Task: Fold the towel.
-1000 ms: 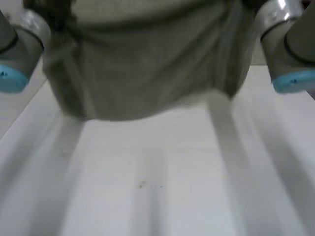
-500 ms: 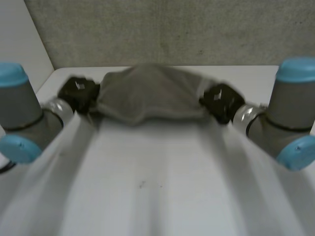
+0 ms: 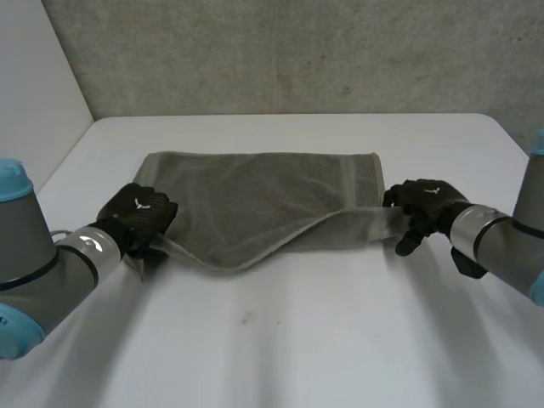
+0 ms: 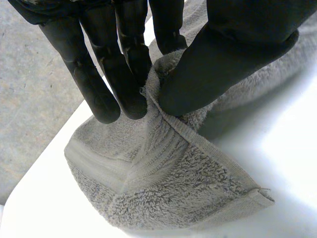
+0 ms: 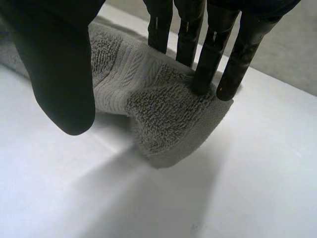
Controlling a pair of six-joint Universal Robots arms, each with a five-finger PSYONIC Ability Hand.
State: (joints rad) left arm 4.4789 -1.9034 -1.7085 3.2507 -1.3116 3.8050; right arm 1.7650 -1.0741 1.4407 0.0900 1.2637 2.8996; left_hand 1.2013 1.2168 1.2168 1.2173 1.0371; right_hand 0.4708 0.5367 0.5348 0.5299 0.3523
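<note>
**A:** Where is the grey-green terry towel [image 3: 255, 204] lying?

**B:** It is lying mostly spread out on the white tabletop [image 3: 280, 340], in the middle and toward the far side, in front of the speckled grey wall [image 3: 297, 51]. Its near edge is running unevenly, dipping lowest on the left hand's side.

**A:** What is the black left hand [image 3: 136, 214] doing?

**B:** It is sitting at the towel's near left corner, with the grey left arm [image 3: 42, 280] reaching in behind it. In the left wrist view, the left hand [image 4: 237, 39] is pinching a ridge of the towel [image 4: 163, 183] between its thumb and its fingers [image 4: 124, 74]. The hemmed corner is spreading out flat on the tabletop below the fingertips.

**A:** And the black right hand [image 3: 425, 204]?

**B:** It is resting at the towel's right end, near the front corner, with the right arm [image 3: 501, 242] trailing away from it. In the right wrist view, its fingers [image 5: 203, 74] are staying straight and touching the top of the bunched, folded end of the towel [image 5: 168, 124]. The thumb of the right hand [image 5: 54, 49] is hanging apart from the cloth, just beside it over bare tabletop [image 5: 237, 198], so nothing is being pinched there.
</note>
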